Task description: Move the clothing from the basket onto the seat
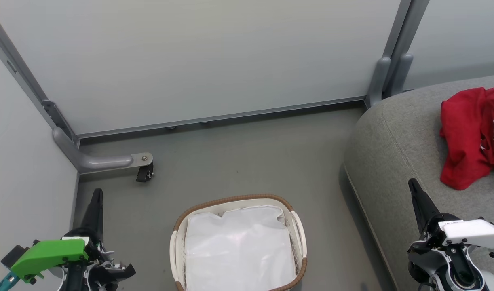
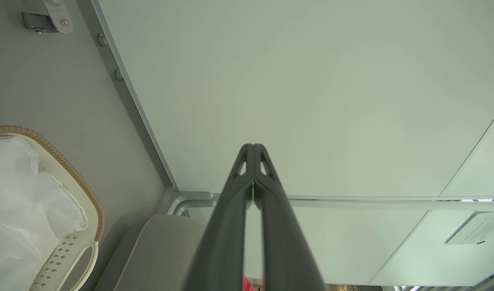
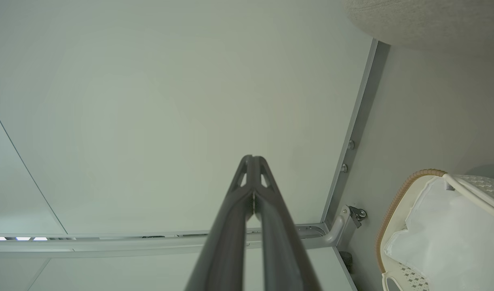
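Observation:
The red clothing lies crumpled on the grey seat at the right edge of the head view, white-edged lettering showing. The white basket with a brown woven rim stands on the floor at bottom centre, holding just its white liner. My left gripper is at the lower left, shut with nothing in it, its fingertips meeting in the left wrist view. My right gripper is at the lower right beside the seat's front edge, shut and empty, tips together in the right wrist view.
Pale partition panels wall the back and left. A grey support foot with a black caster juts onto the floor at the left. A grey post stands behind the seat. Grey floor lies between basket and panels.

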Motion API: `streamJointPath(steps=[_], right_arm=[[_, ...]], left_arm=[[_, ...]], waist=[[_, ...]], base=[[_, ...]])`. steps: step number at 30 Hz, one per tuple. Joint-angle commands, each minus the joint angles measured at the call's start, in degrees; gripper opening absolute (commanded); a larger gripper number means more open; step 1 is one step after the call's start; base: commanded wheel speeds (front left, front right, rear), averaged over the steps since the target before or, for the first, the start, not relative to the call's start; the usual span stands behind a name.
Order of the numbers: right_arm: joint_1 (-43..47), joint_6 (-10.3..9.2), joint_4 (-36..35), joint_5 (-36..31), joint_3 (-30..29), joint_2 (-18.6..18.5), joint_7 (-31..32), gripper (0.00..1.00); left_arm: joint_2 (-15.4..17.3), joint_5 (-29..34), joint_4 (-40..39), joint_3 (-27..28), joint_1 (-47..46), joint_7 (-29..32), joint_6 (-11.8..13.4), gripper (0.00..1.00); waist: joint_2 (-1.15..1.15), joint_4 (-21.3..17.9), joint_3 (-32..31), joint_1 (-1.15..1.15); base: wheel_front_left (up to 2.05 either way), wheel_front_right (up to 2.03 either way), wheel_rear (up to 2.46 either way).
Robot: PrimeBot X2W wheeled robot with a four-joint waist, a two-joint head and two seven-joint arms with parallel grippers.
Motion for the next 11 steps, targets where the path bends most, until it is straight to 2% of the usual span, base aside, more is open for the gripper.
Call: streamJointPath(steps=[1,11], right_arm=[[0.59,0.0,-0.19,0.19,-0.1,-0.34,0.06,0.0],[0.59,0.0,-0.19,0.19,-0.1,-0.34,0.06,0.0]], left_arm=[[0.36,-0.18,-0.09,0.13,-0.55,0.25,-0.37,0.0],[0.36,-0.18,-0.09,0.13,-0.55,0.25,-0.37,0.0]], waist=[[0.0,0.0,0.0,0.0],[0.0,0.0,0.0,0.0]], base=[[0.0,0.0,0.0],[0.0,0.0,0.0]])
